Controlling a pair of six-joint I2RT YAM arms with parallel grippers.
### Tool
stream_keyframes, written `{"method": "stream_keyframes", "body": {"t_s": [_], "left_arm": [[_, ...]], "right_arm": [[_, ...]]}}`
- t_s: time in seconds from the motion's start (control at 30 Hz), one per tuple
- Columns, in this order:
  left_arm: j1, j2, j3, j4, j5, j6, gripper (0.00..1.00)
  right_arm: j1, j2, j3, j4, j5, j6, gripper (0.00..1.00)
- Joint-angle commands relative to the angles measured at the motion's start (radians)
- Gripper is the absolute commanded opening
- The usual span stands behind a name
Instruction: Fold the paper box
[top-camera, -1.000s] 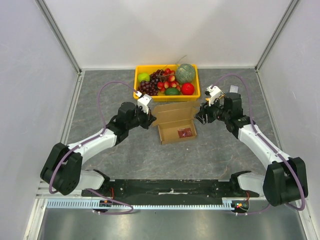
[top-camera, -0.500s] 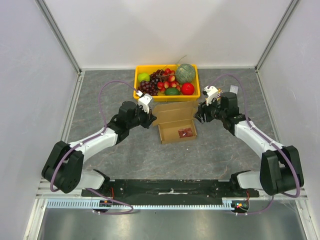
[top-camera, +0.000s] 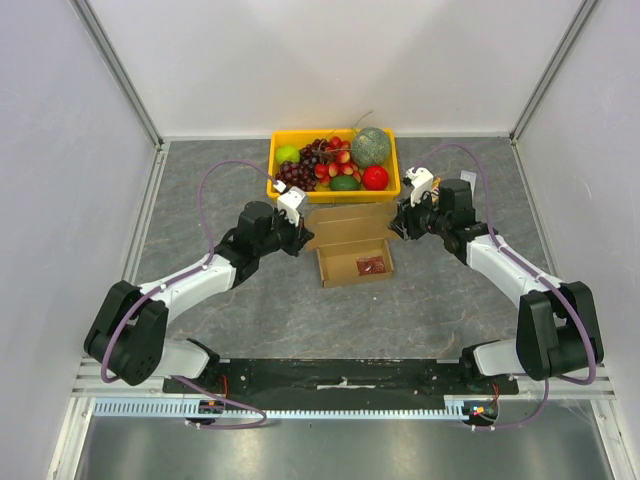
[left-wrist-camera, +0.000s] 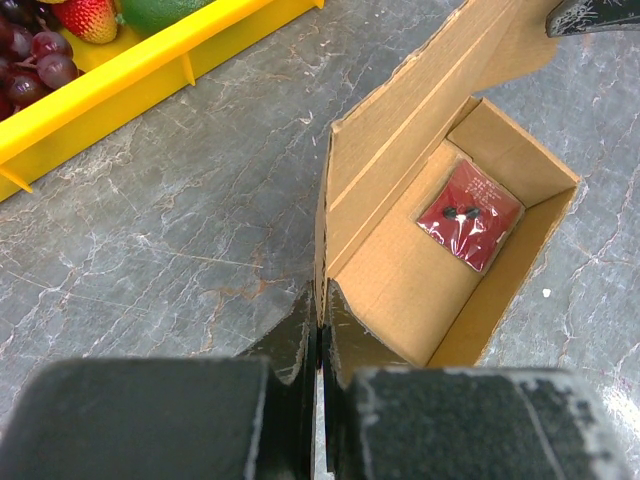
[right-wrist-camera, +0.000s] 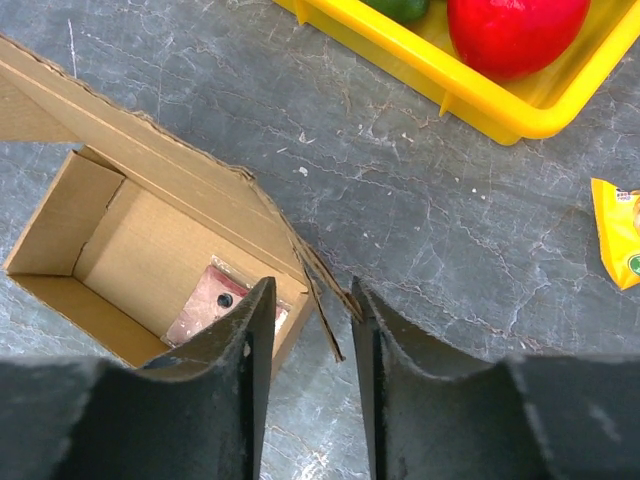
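The paper box (top-camera: 345, 228) is a brown carton lying open on the table in front of the yellow tray, its lid flap standing up at the back. My left gripper (top-camera: 303, 238) is shut on the left edge of the box's raised lid, the cardboard edge pinched between its fingertips (left-wrist-camera: 320, 305). At the box's right end, my right gripper (top-camera: 398, 228) is open. Its fingers (right-wrist-camera: 255, 330) straddle the loose right side flap (right-wrist-camera: 325, 290), which touches the right finger only. A small dark-red packet (left-wrist-camera: 470, 213) lies inside the box (right-wrist-camera: 150, 240).
The yellow tray (top-camera: 335, 194) full of fruit stands directly behind the box, its rim close to both grippers (right-wrist-camera: 480, 105). A small yellow packet (right-wrist-camera: 620, 230) lies on the table to the right of the right gripper. Enclosure walls stand at both sides.
My right gripper has shifted slightly back and left onto the box's right flap, and its jaws have narrowed around it. The left gripper has kept its grip and place.
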Motion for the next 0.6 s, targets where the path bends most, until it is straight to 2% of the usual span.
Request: {"method": "stream_keyframes", "body": {"t_s": [0.0, 0.57], "left_arm": [[0.005, -0.002, 0.038, 0.020, 0.020, 0.042, 0.02], [0.005, 0.009, 0.051, 0.014, 0.017, 0.023, 0.02]], "right_arm": [[-0.001, 0.008, 0.040, 0.033, -0.013, 0.005, 0.40], [-0.003, 0.032, 0.048, 0.033, -0.021, 0.034, 0.26]]}}
